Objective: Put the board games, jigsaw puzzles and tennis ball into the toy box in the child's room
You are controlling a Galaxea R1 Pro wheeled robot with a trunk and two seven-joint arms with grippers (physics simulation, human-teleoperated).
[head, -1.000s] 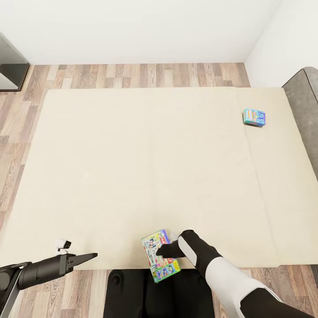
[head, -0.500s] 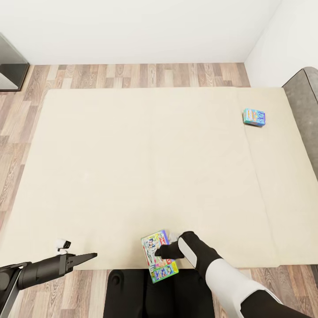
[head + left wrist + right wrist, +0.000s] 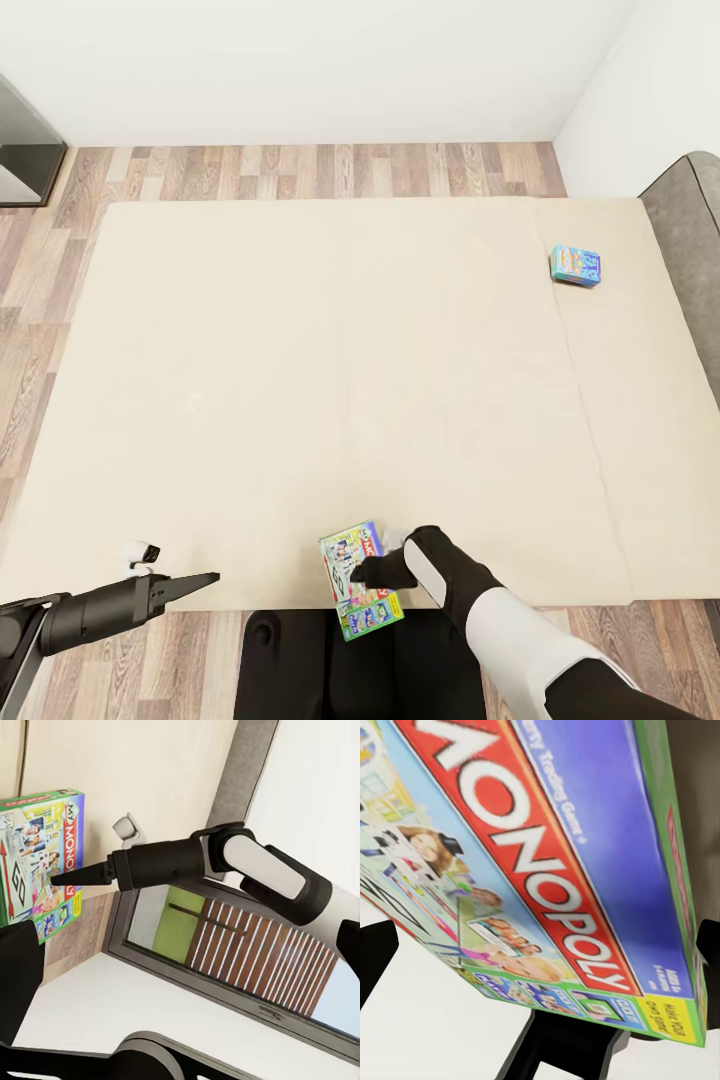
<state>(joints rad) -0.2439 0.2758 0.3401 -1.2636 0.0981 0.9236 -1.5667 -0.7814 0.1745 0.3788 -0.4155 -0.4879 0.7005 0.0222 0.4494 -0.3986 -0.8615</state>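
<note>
At bed's near edge, right gripper open at white-and-green board game, left gripper state unclear

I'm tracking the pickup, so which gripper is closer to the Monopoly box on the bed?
Right. The right gripper is at the Monopoly box by the bed's near edge; the left gripper sits well off to its left, apart.

Blk arms w/ white forearm shells; blk tapered gripper; dark base.
</note>
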